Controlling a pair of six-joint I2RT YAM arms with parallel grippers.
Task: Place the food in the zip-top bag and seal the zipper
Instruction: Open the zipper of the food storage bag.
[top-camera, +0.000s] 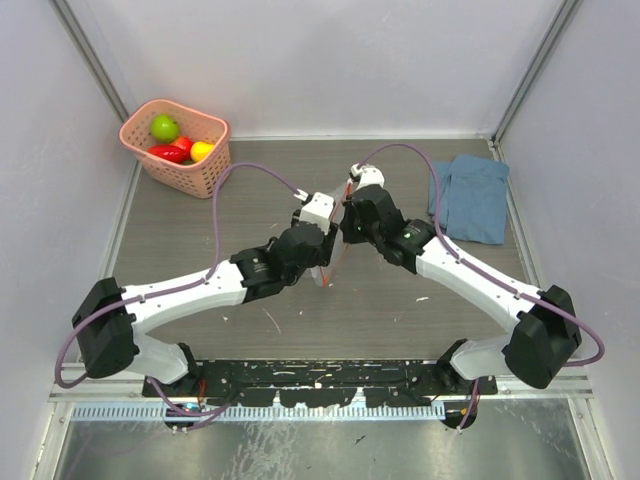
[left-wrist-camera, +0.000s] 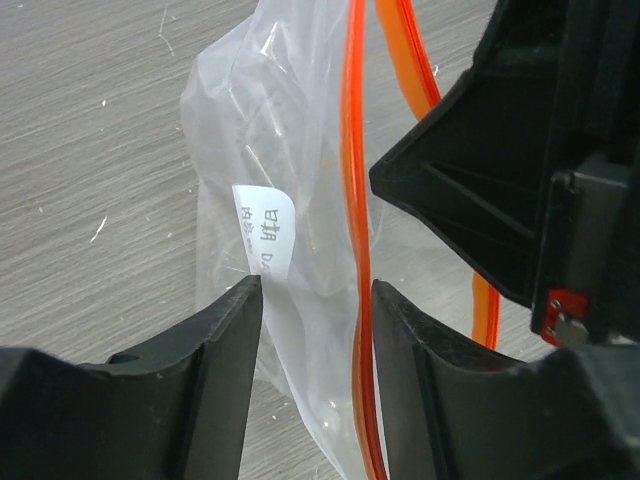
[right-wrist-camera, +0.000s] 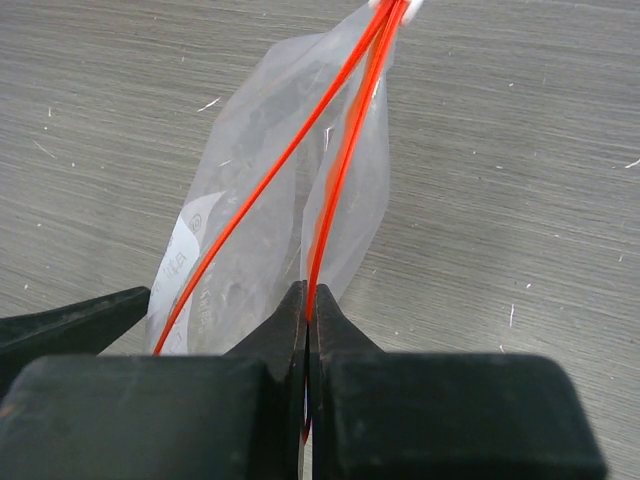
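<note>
We found the right jaws together, pinching one orange-red track of the zipper (right-wrist-camera: 345, 150) at the bag's mouth edge. The left jaws stood apart, with the zip-top bag (left-wrist-camera: 270, 130) hanging between them. One finger (left-wrist-camera: 215, 360) sat against the film below the white printed label (left-wrist-camera: 262, 235) and the other (left-wrist-camera: 410, 370) just beside the orange strip; we could not tell whether either pressed on it. From the right wrist we saw the zipper's two tracks spread apart near the jaws and meeting at the small white slider (right-wrist-camera: 393, 6) at the far end. The bag was held upright over the middle of the desk (top-camera: 180, 230), between the two wrists; whether its lower end touched the desk we could not tell. The food (top-camera: 182, 145) lay well apart from it, in the pink basket (top-camera: 190, 175) at the far left corner: green, red and yellow pieces. A folded blue cloth (top-camera: 470, 195) lay at the far right.
</note>
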